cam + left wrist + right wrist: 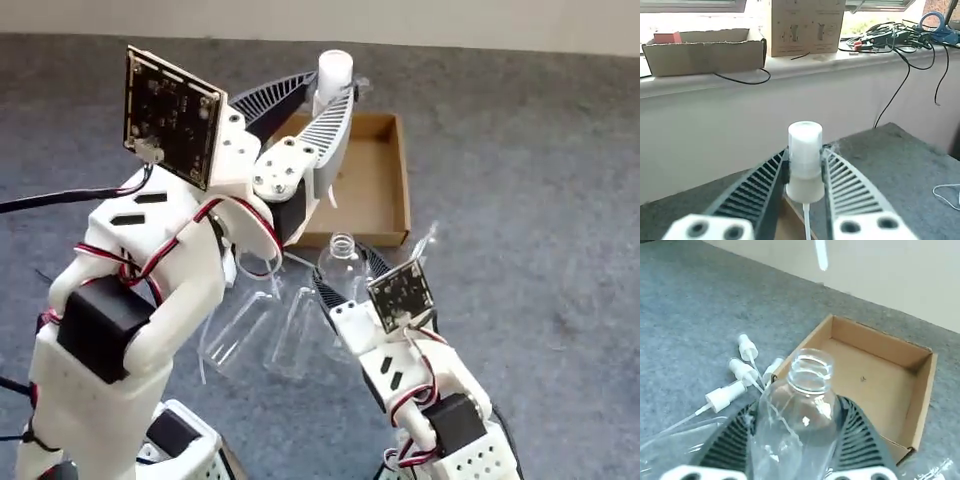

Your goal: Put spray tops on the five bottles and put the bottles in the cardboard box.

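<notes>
My left gripper (335, 90) is raised above the far edge of the cardboard box (375, 190) and is shut on a white spray top (335, 72). In the left wrist view the spray top (805, 157) stands upright between the ribbed fingers (850, 182), its thin dip tube (806, 222) hanging down. My right gripper (345, 278) sits just in front of the box, shut on a clear bottle (343, 262). That bottle (800, 410) is upright with its neck uncapped. The empty box (875, 375) lies beyond it.
Two clear bottles (240, 325) (295, 330) lie on the grey carpet between the arms, and another (428, 245) lies by the box's near right corner. Several loose spray tops (742, 370) lie beside the box. A dip tube (821, 254) hangs overhead.
</notes>
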{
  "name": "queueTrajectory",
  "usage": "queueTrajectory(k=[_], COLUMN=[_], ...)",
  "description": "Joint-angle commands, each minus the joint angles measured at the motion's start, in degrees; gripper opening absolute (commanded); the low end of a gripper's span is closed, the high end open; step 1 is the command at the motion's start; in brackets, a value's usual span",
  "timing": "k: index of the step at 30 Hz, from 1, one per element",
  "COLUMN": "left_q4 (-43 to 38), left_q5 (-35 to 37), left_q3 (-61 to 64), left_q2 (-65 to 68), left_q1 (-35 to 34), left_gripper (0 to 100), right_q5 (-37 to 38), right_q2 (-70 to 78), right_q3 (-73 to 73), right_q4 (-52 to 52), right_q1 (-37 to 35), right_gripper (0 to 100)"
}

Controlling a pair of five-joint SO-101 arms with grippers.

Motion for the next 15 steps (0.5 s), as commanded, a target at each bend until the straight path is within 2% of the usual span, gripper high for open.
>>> queueTrajectory(k=[1, 8, 15], left_q4=[-0.18, -0.44, 0.44], left_q5=[-0.26, -0.26, -0.26], left_q3=[2.07, 8.31, 9.27], left_q2=[0.04, 0.04, 0.04], left_q1=[3.74, 4.35, 4.35], left_gripper=[1, 1, 1], right_q5=[-0.53, -0.44, -0.62], right_q2=[-1.01, -1.54, -1.54], right_q3=[-0.75, -0.57, -0.66], right_q4=[-1.8, -1.8, -1.8], right_q1=[-0.4, -0.31, -0.13], right_gripper=[0.5, 0.5, 0.5])
